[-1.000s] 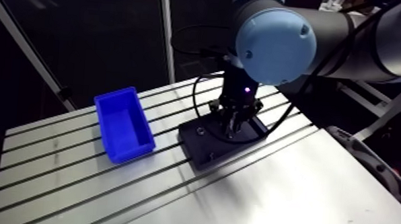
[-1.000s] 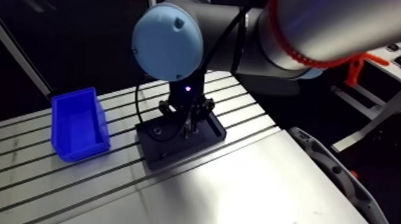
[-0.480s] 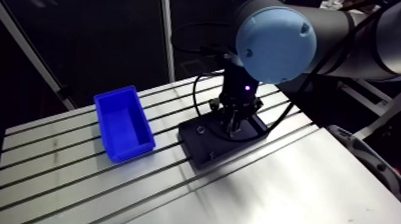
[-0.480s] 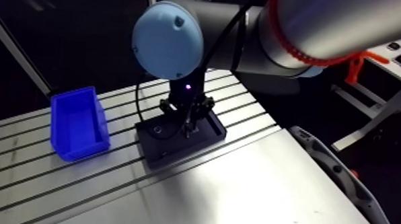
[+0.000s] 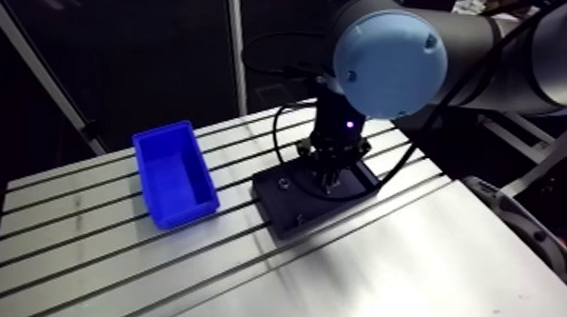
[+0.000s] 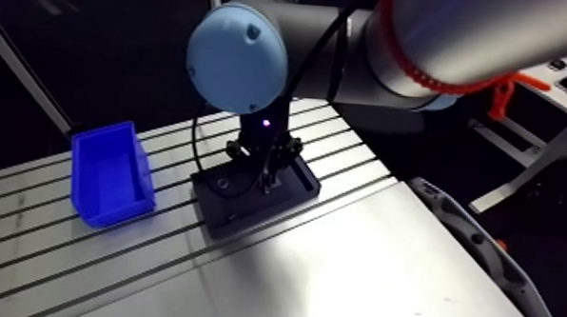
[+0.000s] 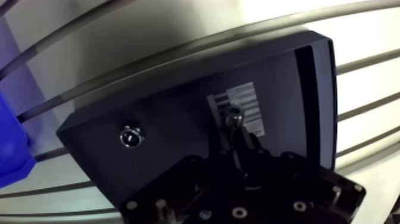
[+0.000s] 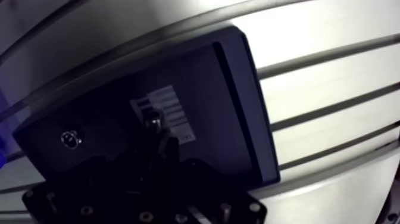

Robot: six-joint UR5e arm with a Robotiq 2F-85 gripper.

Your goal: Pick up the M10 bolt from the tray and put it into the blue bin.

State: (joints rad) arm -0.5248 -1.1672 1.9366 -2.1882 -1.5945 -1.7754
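so the gripper (image 7: pixel 236 130) has its fingers pinched nearly together on a small shiny piece, looks like the m10 bolt (image 7: pixel 233 115), low over the black tray (image 7: pixel 178 89) by its striped label (image 7: pixel 245 98). grab seems done. lift and carry to the blue bin (image 5: pixel 175 174), left of centre in the arm view, not yet. only the wrist view shows the grip, plus a second fastener (image 7: pixel 131 138) in the tray. only the arm view shows the whole bin, empty.

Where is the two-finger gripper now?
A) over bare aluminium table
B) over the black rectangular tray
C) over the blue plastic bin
B: the gripper hangs over the black rectangular tray, the blue plastic bin standing apart beside it.
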